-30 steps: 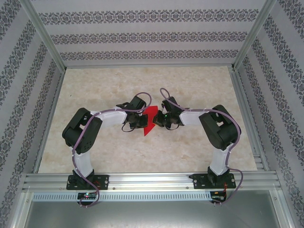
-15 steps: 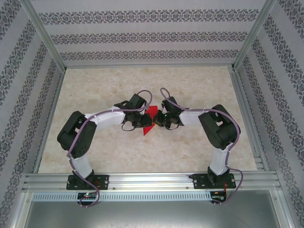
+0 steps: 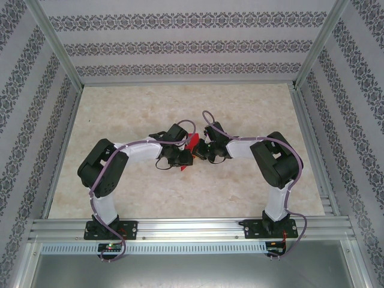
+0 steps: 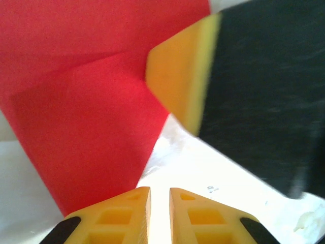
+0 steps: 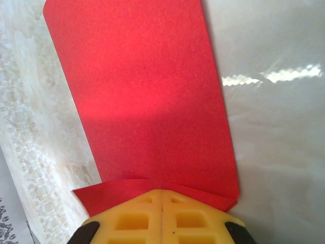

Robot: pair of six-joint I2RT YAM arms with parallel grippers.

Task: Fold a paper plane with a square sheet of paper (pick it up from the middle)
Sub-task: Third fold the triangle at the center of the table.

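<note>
Right fingers [image 5: 133, 216] pressed flat together, pinching the near folded edge of the red sheet of paper [image 5: 147, 96]. Left fingers [image 4: 119, 221] a narrow slit apart, nothing between them, pale surface bright through the gap.

Underneath it all, a marbled beige table [image 3: 240, 108]. On its near edge, left arm [image 3: 120, 159] and right arm [image 3: 264, 156], both bent inward, wrists almost meeting at mid-table.

Between the wrists sits the sheet, partly folded, tilted, one corner pointing toward the near side. Cannot tell whether it clears the table.

From the left wrist: a raised crease across the red, and the right arm's yellow pad against the sheet's upper right edge. From the right wrist: one long flat panel stretching away from the fingertips, a thin strip doubled over at the pinch.
</note>
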